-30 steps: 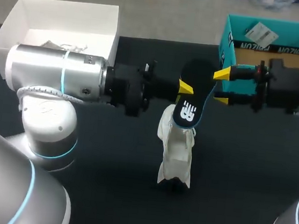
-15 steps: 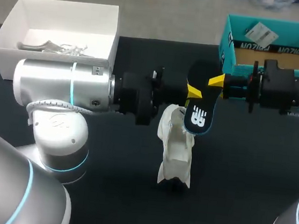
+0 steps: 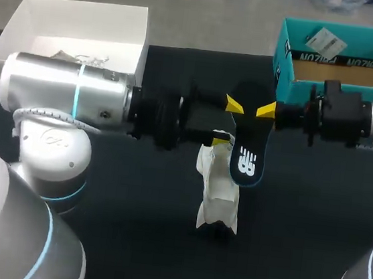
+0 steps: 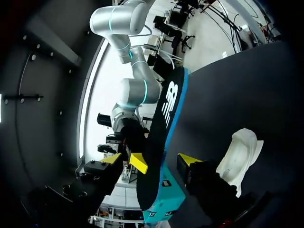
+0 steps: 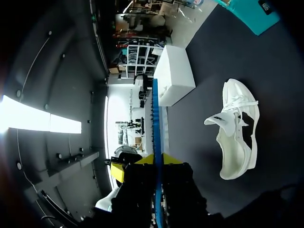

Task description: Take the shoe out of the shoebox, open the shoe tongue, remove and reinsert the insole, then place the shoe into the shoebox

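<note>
A black insole (image 3: 246,150) with a blue rim hangs in the air above the table's middle. My right gripper (image 3: 265,111) is shut on its upper end; in the right wrist view the insole (image 5: 156,118) runs edge-on between the closed fingertips (image 5: 170,158). My left gripper (image 3: 229,122) stands open at the insole's other side, its yellow tips apart. In the left wrist view the insole (image 4: 164,128) passes between those open fingers (image 4: 138,163). The white shoe (image 3: 218,190) stands on the dark table just below, tongue pulled up.
The teal shoebox (image 3: 286,60) stands open at the back right, behind my right arm. A white box (image 3: 78,29) with crumpled paper sits at the back left. The dark table (image 3: 298,226) surrounds the shoe.
My right gripper has shut on the insole's end. My left gripper, shut on it before, has opened and let go. The insole has shifted slightly rightward and lower.
</note>
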Motion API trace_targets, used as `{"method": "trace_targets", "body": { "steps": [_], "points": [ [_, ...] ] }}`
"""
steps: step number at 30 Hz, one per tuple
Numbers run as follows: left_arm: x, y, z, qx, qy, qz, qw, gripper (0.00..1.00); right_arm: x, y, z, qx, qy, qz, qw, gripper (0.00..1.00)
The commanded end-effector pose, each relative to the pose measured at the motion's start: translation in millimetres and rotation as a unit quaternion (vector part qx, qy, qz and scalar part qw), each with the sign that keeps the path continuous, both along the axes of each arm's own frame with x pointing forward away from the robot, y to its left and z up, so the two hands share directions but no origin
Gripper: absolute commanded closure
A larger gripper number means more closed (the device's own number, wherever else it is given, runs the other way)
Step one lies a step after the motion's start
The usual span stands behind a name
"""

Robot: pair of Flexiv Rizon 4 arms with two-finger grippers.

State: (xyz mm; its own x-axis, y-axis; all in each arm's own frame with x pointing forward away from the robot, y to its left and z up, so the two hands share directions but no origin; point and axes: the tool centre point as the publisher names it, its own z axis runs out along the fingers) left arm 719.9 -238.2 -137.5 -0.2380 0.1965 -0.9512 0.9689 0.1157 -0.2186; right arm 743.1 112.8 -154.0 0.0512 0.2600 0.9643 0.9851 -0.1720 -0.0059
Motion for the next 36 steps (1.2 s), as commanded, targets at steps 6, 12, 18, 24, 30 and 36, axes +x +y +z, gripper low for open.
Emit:
{"method": "trace_targets", "body": {
  "steps": [6, 12, 18, 24, 30, 36],
  "points": [
    [14.0, 52.2, 28.7, 0.222, 0.030, -0.068, 0.972, 0.00, 2.0, 12.4, -17.3, -0.029, 0.003, 0.017, 0.999, 1.00],
    [26.6, 54.0, 42.9, 0.341, 0.036, -0.077, 0.936, 0.00, 1.8, 17.7, -26.6, -0.045, 0.009, 0.028, 0.999, 1.00],
    [24.4, 48.2, 51.3, 0.406, 0.065, -0.092, 0.907, 0.00, -1.0, 20.2, -29.5, -0.049, 0.012, 0.039, 0.998, 1.00],
    [13.3, 48.6, 57.6, 0.478, 0.126, -0.098, 0.864, 0.00, -1.4, 25.6, -30.7, -0.053, 0.012, 0.052, 0.997, 1.00],
    [11.6, 55.0, 59.5, 0.546, 0.128, -0.119, 0.819, 0.00, 2.7, 31.9, -31.8, -0.058, 0.012, 0.058, 0.997, 1.00],
    [13.4, 54.5, 58.5, 0.578, 0.066, -0.157, 0.798, 0.00, 5.5, 35.7, -30.8, -0.062, 0.010, 0.069, 0.996, 1.00]
  ]
}}
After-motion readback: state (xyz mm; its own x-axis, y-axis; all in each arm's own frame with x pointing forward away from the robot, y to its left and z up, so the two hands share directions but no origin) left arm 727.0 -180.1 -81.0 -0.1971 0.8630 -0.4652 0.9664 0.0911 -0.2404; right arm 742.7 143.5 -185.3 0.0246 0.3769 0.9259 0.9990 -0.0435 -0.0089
